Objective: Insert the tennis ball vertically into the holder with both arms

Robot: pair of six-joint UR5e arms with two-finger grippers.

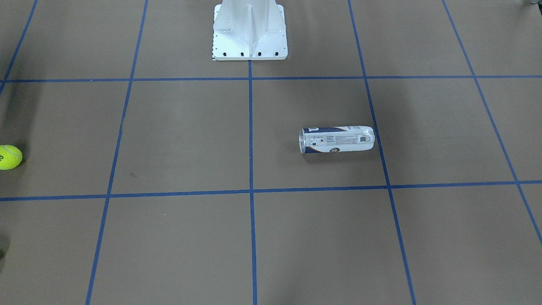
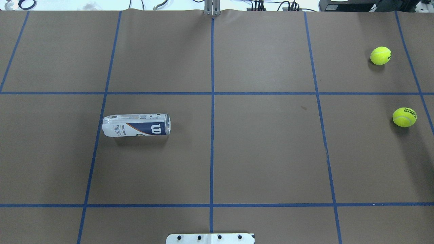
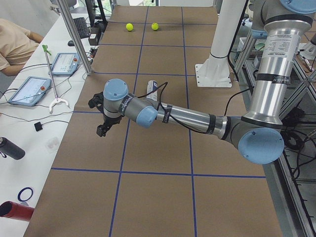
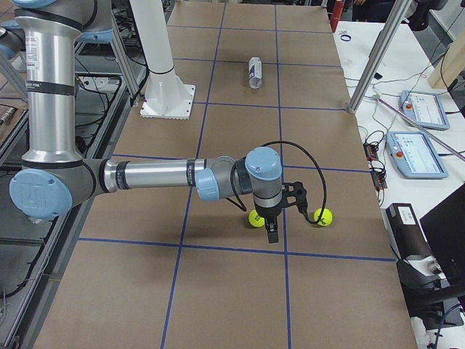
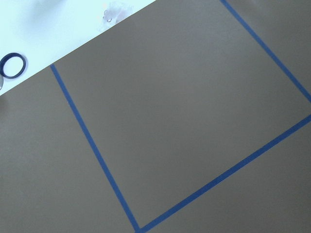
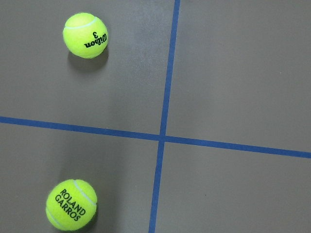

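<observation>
The holder [image 2: 136, 125] lies on its side on the brown table, left of centre, with its open end toward the middle; it also shows in the front view [image 1: 337, 139] and both side views [image 3: 152, 90] [image 4: 254, 72]. Two tennis balls [image 2: 380, 55] [image 2: 404, 117] rest at the table's right end, and both appear in the right wrist view [image 6: 85, 35] [image 6: 71, 204]. My right gripper [image 4: 272, 233] hangs above the table close to the balls [image 4: 256, 217]. My left gripper [image 3: 102, 129] hovers over the table's left end, beyond the holder. Both grippers are open.
The white pedestal base [image 1: 250, 34] stands at the robot's edge of the table. A side bench with tablets [image 3: 29, 89] [image 4: 414, 153] and an aluminium post [image 3: 74, 34] runs along the far edge, and a person [image 3: 12, 44] sits there. A blue tape roll [image 5: 12, 65] lies off the table.
</observation>
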